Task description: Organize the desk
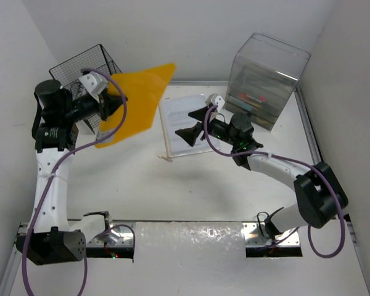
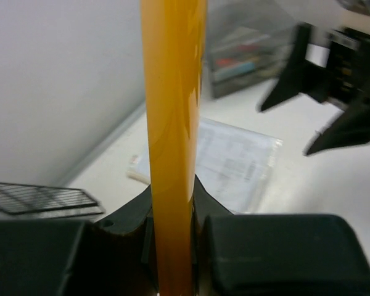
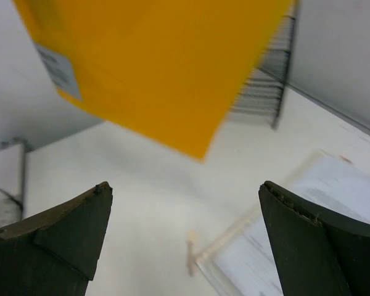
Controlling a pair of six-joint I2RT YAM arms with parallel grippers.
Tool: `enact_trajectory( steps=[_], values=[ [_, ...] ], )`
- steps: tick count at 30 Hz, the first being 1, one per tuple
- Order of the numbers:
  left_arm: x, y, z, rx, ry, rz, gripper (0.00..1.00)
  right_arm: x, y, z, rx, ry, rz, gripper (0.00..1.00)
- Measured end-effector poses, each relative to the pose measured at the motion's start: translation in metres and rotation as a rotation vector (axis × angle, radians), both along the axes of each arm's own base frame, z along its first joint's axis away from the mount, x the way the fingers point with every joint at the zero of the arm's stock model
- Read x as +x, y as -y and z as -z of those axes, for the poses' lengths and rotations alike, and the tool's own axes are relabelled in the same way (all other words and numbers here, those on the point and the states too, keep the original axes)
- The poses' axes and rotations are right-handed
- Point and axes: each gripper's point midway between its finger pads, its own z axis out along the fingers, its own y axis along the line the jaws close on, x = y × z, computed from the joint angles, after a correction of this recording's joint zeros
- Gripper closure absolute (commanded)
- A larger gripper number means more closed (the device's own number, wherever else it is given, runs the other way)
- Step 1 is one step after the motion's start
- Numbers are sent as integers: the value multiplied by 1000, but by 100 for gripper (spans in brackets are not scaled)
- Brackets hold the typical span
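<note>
Left gripper (image 1: 109, 106) clamped a yellow mailer (image 1: 139, 98), raised beside the wire rack (image 1: 86, 65) at the far-left corner of the desk (image 1: 172, 191); right gripper (image 1: 194, 123) gaped wide above a sleeved document (image 1: 176, 111) near the far edge.

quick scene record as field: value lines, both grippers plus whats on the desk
left gripper: shut on the orange envelope, held edge-up off the desk
right gripper: open, holding nothing, above the clear sleeve of papers
far left corner: black wire rack
far right corner: clear drawer box, coloured items inside, too blurred to name
loose item: small pale stick on the desk by the sleeve's near corner
</note>
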Motion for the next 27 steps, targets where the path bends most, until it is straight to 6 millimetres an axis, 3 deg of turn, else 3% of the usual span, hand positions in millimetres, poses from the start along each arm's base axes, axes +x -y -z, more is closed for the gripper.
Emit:
enact_trajectory(
  steps=[5,11,13,16,27],
  values=[
    [38,-41,-34,-6,87,-139,100,3,33,39,-126,-11,154,1],
    [88,-100,-82,-53,193,-264,100,-9,46,74,-207,-42,167,1],
    [104,-111,-92,-66,220,-288,100,-10,47,78,-215,-52,166,1],
    [125,-121,-94,-82,234,-312,100,-11,46,79,-214,-59,161,1],
    [208,-164,-63,-131,183,-420,100,-22,43,97,-197,-114,116,1]
  ],
)
